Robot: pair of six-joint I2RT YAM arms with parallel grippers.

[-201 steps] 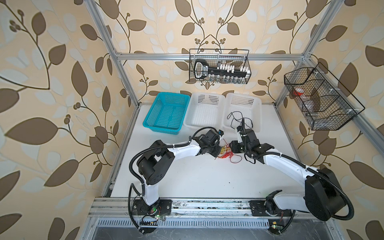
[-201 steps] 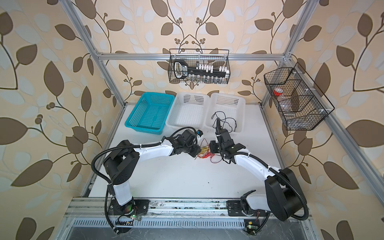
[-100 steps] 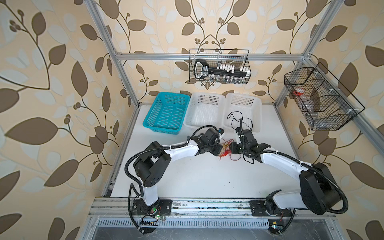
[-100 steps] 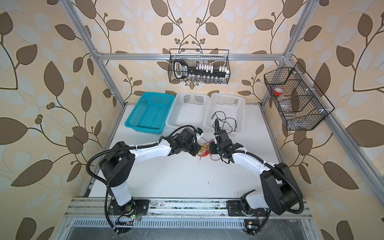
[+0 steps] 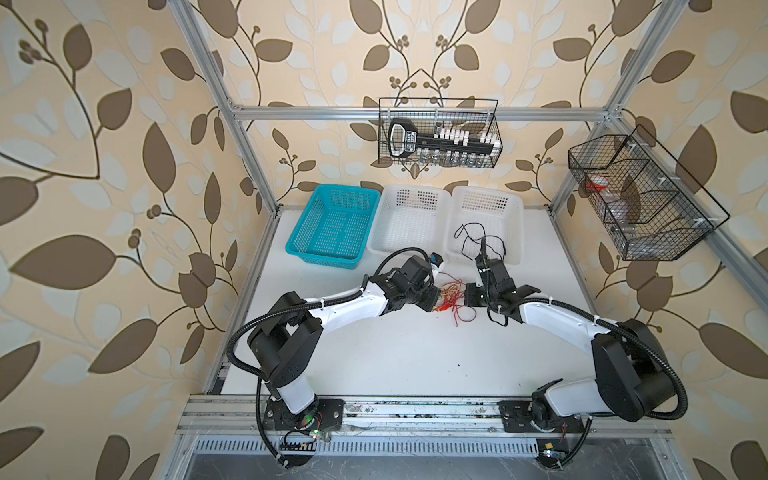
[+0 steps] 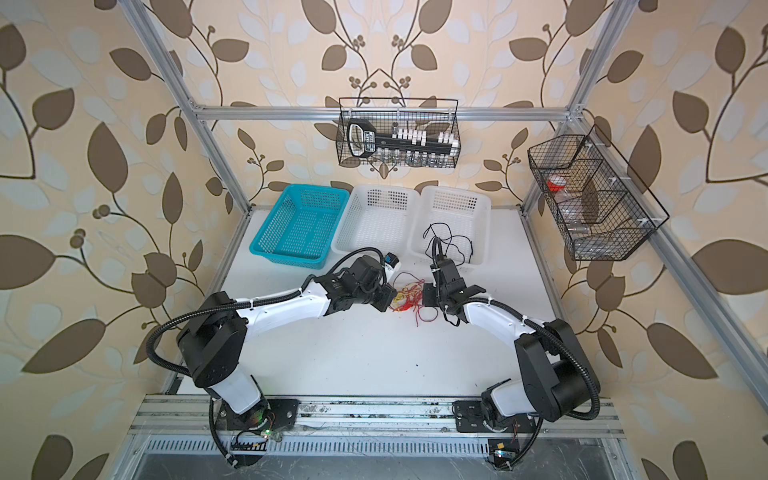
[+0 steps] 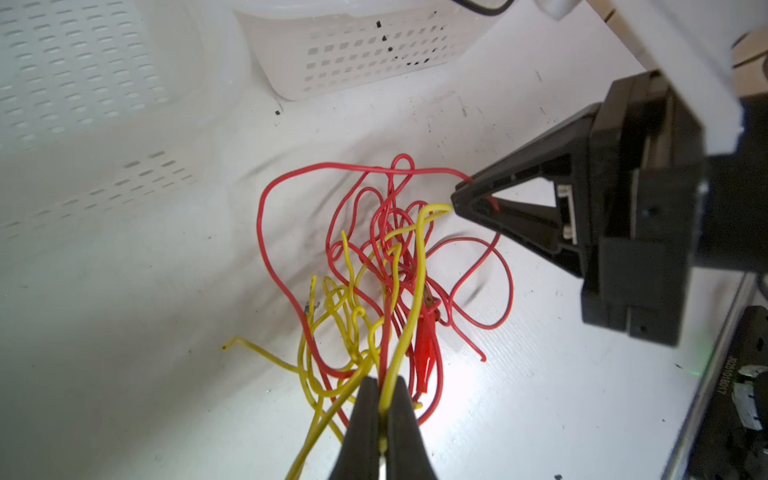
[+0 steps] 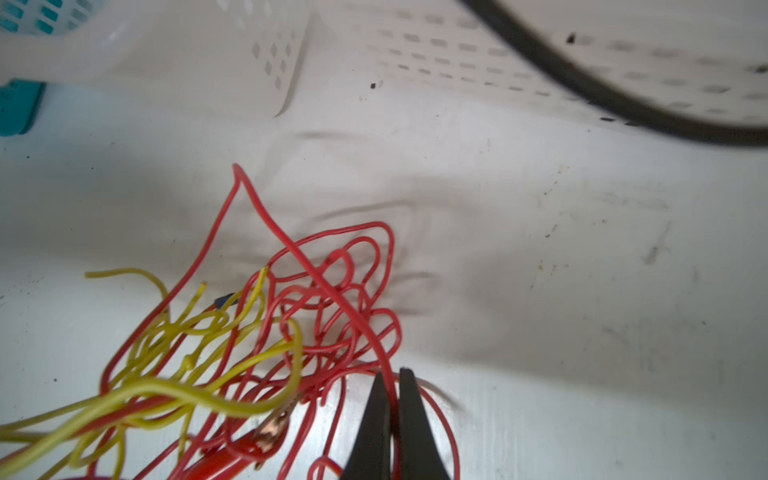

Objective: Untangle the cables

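White table (image 5: 415,353) holds three baskets at its 12 o'clock edge, and these are as before: teal basket (image 5: 332,226) at 11 o'clock, middle basket (image 5: 411,224) at 12, right basket (image 5: 486,201) at 1.

The change is at the arms. One second ago both are already at the cables with the jaws partly apart. Now they are drawn slightly apart and both claws are clenched. The left gripper (image 7: 384,388) sits at 9 o'clock of the cables (image 5: 451,297) and the right gripper (image 8: 392,376) at 3 o'clock, facing each other across the heap.

The cables lie on the table between the two grippers, at about the table centre. The red and yellow loops are crossed many times. A black cable (image 5: 469,225) lies apart from them, in the right basket.

In the left wrist view the left gripper pinches a yellow and a red wire (image 7: 422,253). In the right wrist view a red wire (image 8: 291,245) runs between the right fingers and is pinched there. The yellow wire is clear of the right tips.

I judge that the grasping step is done. The left gripper has yellow and red, the right has red, so a pull toward 9 and 3 o'clock cannot fully separate yellow from red. A fast pull may tighten the loops into a knot.
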